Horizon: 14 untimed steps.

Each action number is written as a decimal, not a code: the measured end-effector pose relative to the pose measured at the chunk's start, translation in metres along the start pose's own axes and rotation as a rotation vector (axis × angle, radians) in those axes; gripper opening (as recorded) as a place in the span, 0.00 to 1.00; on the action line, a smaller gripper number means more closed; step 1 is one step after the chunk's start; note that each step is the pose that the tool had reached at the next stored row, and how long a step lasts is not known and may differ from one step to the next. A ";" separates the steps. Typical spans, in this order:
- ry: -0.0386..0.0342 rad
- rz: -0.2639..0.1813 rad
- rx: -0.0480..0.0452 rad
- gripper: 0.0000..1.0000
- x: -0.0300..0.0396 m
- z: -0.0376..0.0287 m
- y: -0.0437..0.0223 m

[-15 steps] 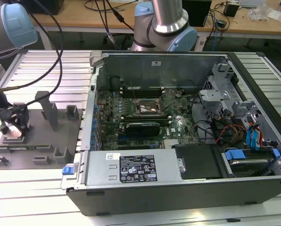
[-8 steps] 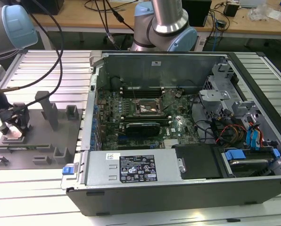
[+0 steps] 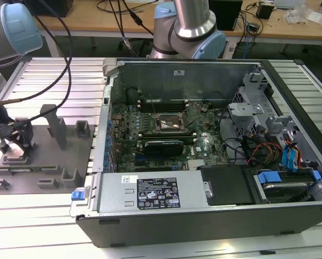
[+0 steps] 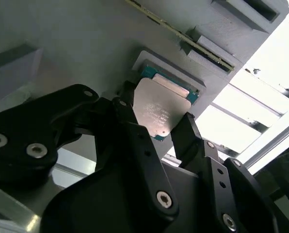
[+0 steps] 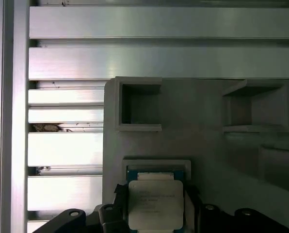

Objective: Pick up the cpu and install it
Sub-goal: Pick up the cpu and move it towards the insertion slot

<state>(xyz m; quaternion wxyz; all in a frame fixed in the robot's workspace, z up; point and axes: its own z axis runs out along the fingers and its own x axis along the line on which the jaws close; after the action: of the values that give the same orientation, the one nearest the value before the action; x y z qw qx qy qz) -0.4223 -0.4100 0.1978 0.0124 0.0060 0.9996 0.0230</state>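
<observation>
Colour rundown: the cpu has a silvery-white top with a teal-blue edge peeking out round it. The pincer is plain matte black with little silver screws. The fixture plate is flat mid-grey all over. The counter is bright aluminium, striped slat after slat. The computer case is dark grey, with a green motherboard, blue cables, orange-red wires and a white sticker on bare silver metal. The arm is silver with pale blue joints.
</observation>
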 end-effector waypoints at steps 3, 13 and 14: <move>0.0001 0.000 0.0000 0.55 -0.0006 -0.0263 0.0013; 0.0001 0.000 0.0000 0.55 -0.0013 -0.0566 0.0047; 0.0000 0.000 0.0000 0.55 -0.0015 -0.0600 0.0054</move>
<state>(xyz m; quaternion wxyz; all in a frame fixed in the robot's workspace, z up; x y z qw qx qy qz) -0.4223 -0.4074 0.2579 0.0124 0.0060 0.9996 0.0230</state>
